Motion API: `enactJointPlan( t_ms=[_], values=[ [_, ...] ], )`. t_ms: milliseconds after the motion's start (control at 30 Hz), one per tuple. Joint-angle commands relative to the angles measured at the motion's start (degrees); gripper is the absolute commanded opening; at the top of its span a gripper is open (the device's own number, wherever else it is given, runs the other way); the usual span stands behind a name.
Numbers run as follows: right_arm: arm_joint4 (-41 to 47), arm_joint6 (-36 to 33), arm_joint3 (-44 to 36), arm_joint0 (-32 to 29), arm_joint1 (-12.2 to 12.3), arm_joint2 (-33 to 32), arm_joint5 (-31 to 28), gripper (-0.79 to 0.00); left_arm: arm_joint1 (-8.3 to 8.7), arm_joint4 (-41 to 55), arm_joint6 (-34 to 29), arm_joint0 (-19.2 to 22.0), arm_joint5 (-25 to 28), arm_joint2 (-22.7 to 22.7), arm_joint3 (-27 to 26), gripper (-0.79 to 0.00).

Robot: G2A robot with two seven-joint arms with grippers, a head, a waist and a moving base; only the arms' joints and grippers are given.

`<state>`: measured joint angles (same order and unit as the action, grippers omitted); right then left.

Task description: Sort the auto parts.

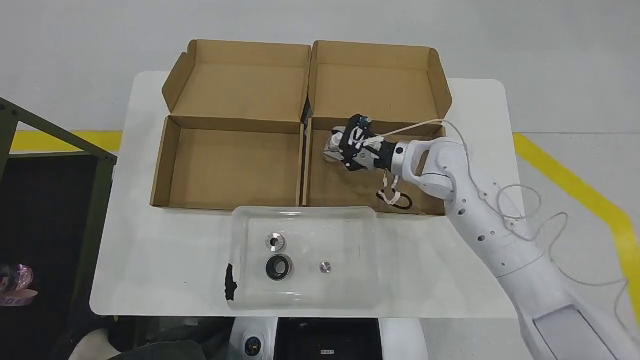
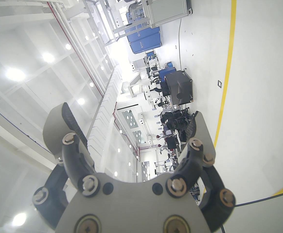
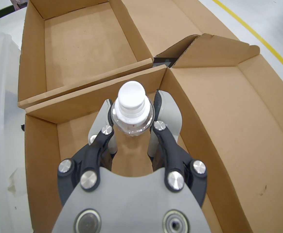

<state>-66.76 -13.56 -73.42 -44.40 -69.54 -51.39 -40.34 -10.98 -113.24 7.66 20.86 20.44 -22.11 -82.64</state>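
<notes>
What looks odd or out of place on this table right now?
The right tool is shut on a small clear bottle with a white cap, over the right cardboard box. It looks unlike the round metal parts in the clear tray, so it seems odd among auto parts. Nothing looks spilled.
</notes>
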Motion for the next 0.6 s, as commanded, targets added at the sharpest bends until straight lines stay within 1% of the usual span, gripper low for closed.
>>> enactJointPlan(
  t_ms=[0, 67, 100, 133, 200, 233, 267, 300, 333, 467, 567],
  values=[
    [0.11, -0.11, 0.71, 0.24, -0.21, 0.46, 0.23, -0.785, 0.0, 0.0, 0.0, 0.0, 0.0, 0.0, 0.0, 0.0],
    [0.13, -0.32, 1.47, 0.55, -0.44, 0.91, 0.42, -0.785, 0.0, 0.0, 0.0, 0.0, 0.0, 0.0, 0.0, 0.0],
    [0.13, -0.49, 1.79, 0.73, -0.54, 1.09, 0.53, -0.656, 0.0, 0.0, 0.0, 0.0, 0.0, 0.0, 0.0, 0.0],
    [0.06, -0.75, 2.09, 0.92, -0.63, 1.25, 0.66, -0.56, 0.0, 0.0, 0.0, 0.0, 0.0, 0.0, 0.0, 0.0],
    [0.17, -0.85, 2.47, 1.21, -0.8, 1.46, 0.74, -0.459, 0.0, 0.0, 0.0, 0.0, 0.0, 0.0, 0.0, 0.0],
    [0.3, -0.84, 2.6, 1.31, -0.86, 1.5, 0.73, -0.342, 0.0, 0.0, 0.0, 0.0, 0.0, 0.0, 0.0, 0.0],
    [0.4, -0.83, 2.65, 1.4, -0.92, 1.45, 0.74, -0.139, 0.0, 0.0, 0.0, 0.0, 0.0, 0.0, 0.0, 0.0],
    [0.44, -0.89, 2.56, 1.43, -0.93, 1.42, 0.73, -0.022, 0.0, 0.0, 0.0, 0.0, 0.0, 0.0, 0.0, 0.0],
    [0.42, -0.91, 2.32, 1.46, -0.92, 1.27, 0.81, 0.0, 0.0, 0.0, 0.0, 0.0, 0.0, 0.0, 0.0, 0.0],
    [0.29, -0.97, -0.55, 0.71, -0.55, -0.05, 0.53, 0.0, 0.0, 0.0, 0.0, 0.0, 0.0, 0.0, 0.0, 0.0],
    [-0.26, -1.92, -5.34, -0.82, 0.21, -2.23, -0.04, 0.0, 0.0, 0.0, 0.0, 0.0, 0.0, 0.0, 0.0, 0.0]
  ],
)
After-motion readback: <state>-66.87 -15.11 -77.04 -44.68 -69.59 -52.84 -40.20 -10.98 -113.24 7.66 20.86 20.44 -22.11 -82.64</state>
